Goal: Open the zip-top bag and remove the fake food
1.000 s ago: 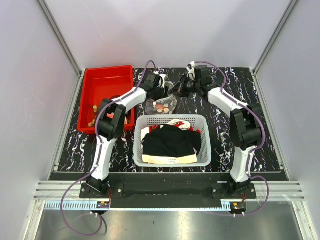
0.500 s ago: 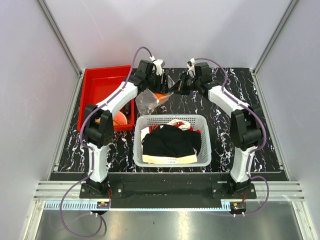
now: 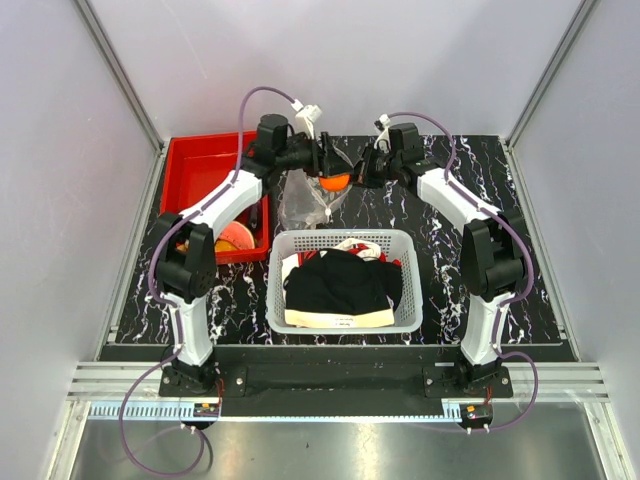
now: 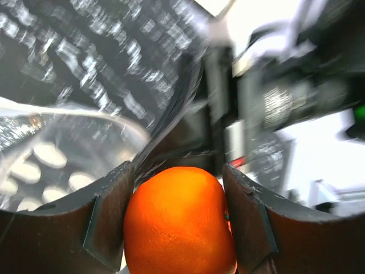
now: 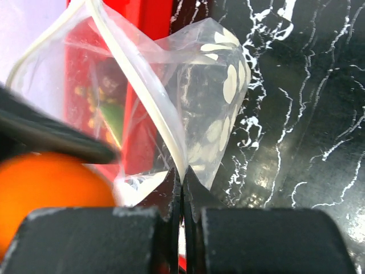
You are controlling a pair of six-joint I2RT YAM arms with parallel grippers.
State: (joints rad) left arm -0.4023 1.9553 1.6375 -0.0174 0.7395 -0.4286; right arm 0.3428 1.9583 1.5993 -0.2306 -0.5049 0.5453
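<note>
— Where is the zip-top bag [image 3: 303, 203]?
— Held up at the white basket's [image 3: 310, 240] 11 o'clock. The right gripper [image 5: 182, 191] is pinched tight on its mouth edge, with pale oval spots printed on the plastic.
— And the left gripper [image 4: 178, 188]?
— Its fingers are closed around the orange fruit [image 4: 179, 228].

- The right gripper [image 5: 182, 180] has its two dark fingers [image 5: 97, 240] pressed together at the near edge, pinching the rim of the zip-top bag [image 5: 171, 74].
- The bag's mouth gapes open; its white zip strip [image 5: 142, 85] runs from the far left down into the pinch.
- Pale oval spots are printed on the bag's right-hand wall.
- An orange fruit [image 5: 51, 188], blurred, sits just left of the fingers.
- A dark bar [image 5: 51, 140] crosses just above the fruit; it is too blurred to identify, perhaps another finger.
- The red bin [image 5: 157, 23] shows through the clear plastic on the left.
- The black marbled table [image 5: 308, 114] fills the right.
</note>
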